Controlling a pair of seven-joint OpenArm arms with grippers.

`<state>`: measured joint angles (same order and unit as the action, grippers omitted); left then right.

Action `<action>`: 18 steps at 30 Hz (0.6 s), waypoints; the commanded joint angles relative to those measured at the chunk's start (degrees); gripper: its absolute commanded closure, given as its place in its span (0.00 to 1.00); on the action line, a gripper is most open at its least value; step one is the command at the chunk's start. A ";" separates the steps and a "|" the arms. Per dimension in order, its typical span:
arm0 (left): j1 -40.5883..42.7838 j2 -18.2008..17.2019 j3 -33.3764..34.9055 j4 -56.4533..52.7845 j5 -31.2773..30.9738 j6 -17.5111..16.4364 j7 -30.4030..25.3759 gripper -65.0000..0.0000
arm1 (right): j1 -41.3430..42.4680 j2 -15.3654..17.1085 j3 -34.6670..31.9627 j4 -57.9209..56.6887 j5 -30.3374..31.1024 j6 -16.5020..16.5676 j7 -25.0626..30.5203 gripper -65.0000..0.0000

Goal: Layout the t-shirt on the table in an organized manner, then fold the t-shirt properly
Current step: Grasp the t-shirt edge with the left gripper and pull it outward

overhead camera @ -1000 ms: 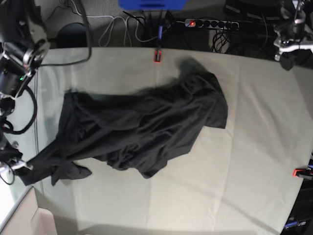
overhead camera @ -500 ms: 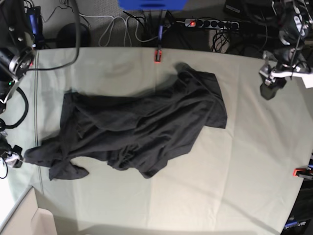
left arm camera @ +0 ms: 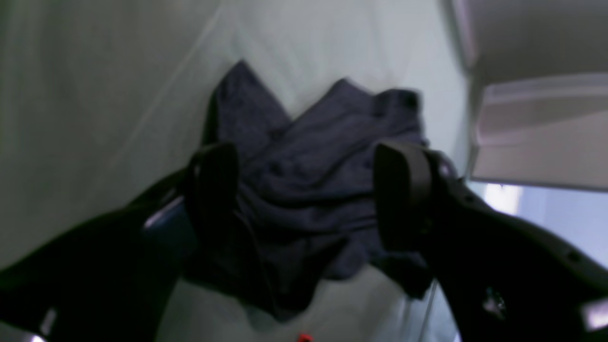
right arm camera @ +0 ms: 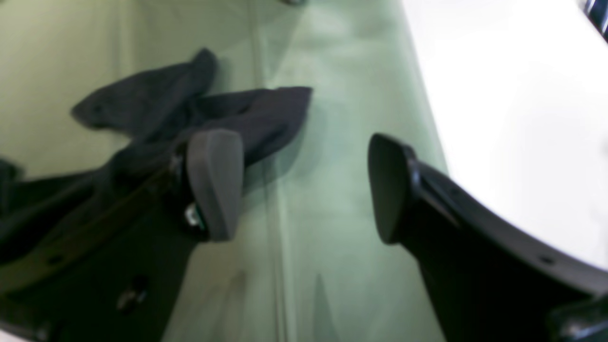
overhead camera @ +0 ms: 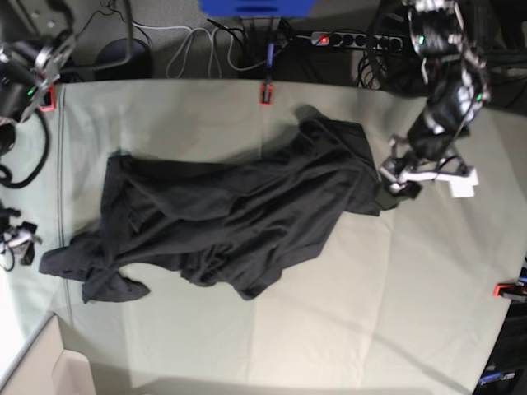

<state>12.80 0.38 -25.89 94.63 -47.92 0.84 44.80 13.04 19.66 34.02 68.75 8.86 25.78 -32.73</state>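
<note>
The wide flat table (overhead camera: pixel 428 329) under its creased pale grey-green cloth fills nearly the whole base view. The large, soft, charcoal-black fabric t-shirt (overhead camera: pixel 239 218) lies on it in a crumpled band, from the left edge of that view up toward the far middle. No print shows, and the folds overlap so much that I cannot tell the sleeves from the hem.

I judge that the laying-out step is in hand and the folding is not yet begun, because the garment is bunched and not flat.

The left gripper (overhead camera: pixel 394 183) stands just beside the upper right corner of the shirt in the base view. In the left wrist view its two dark jaws are spread wide, with the fabric seen between them, and they hold nothing (left arm camera: pixel 304 199). The right gripper (overhead camera: pixel 20 247) is at the left table edge, close to the low pointed end of the shirt. In the right wrist view its jaws are also wide apart and empty (right arm camera: pixel 304 185), with the cloth tip just beside one grey pad.

The next move probably calls for each gripper to close on its near corner and pull outward to stretch the shirt.

Room is uneven. There is much bare cloth toward the near side and the right side in the base view, but the low end of the shirt lies very near the left table edge. A small red clamp (overhead camera: pixel 265 94) sits at the far edge.
</note>
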 commanded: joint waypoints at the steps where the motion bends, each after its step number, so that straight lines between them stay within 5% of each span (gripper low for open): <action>1: -1.24 -0.16 0.44 -0.43 0.58 -0.53 -0.27 0.33 | -0.42 0.60 0.31 2.33 0.41 0.29 1.04 0.35; 8: -6.86 0.72 4.57 -9.75 11.04 -0.97 -6.16 0.33 | -5.35 -1.95 0.31 6.02 0.41 0.29 1.30 0.35; 18: -5.72 0.36 8.44 -14.06 15.17 -0.71 -11.87 0.34 | -6.49 -1.86 0.31 5.67 0.32 0.29 1.21 0.35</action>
<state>7.35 0.91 -17.39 79.61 -32.25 0.49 33.65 5.67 16.51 34.09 73.41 8.47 25.91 -32.93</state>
